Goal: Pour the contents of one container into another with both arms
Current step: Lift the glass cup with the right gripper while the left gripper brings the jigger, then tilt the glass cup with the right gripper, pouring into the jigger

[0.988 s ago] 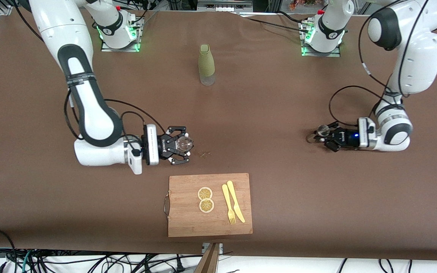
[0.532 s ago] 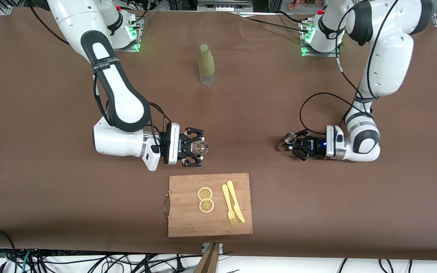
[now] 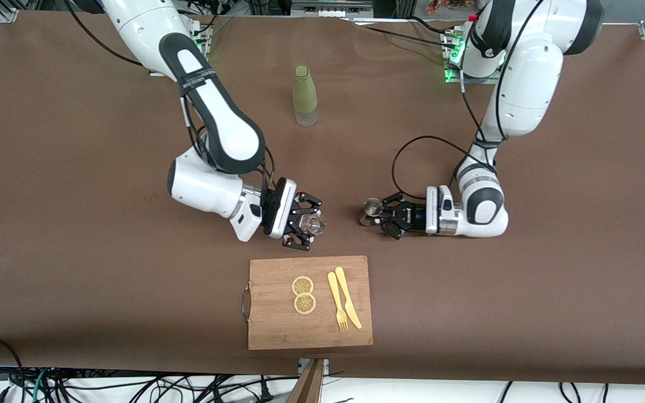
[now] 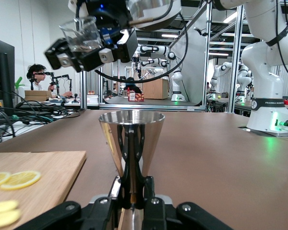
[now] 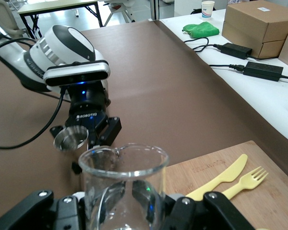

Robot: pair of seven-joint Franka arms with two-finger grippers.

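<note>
My right gripper (image 3: 307, 225) is shut on a clear glass beaker (image 3: 314, 223), held over the brown table cover beside the cutting board's top edge. In the right wrist view the beaker (image 5: 122, 184) fills the space between the fingers of the right gripper (image 5: 122, 208). My left gripper (image 3: 375, 215) is shut on the waist of a steel jigger (image 3: 372, 207), its cup (image 4: 131, 134) upright above the left gripper (image 4: 134, 194). The two vessels face each other a short gap apart. From the left wrist view the beaker (image 4: 81, 34) hangs higher than the jigger and is slightly tilted.
A wooden cutting board (image 3: 277, 327) lies near the front edge with two lemon slices (image 3: 303, 294) and a yellow fork and knife (image 3: 344, 305). A green bottle (image 3: 305, 95) stands between the arm bases. Cables hang off the table's front edge.
Both arms have swung in from the table's ends toward the middle. The beaker and the jigger are now much closer together, and each stays gripped.
</note>
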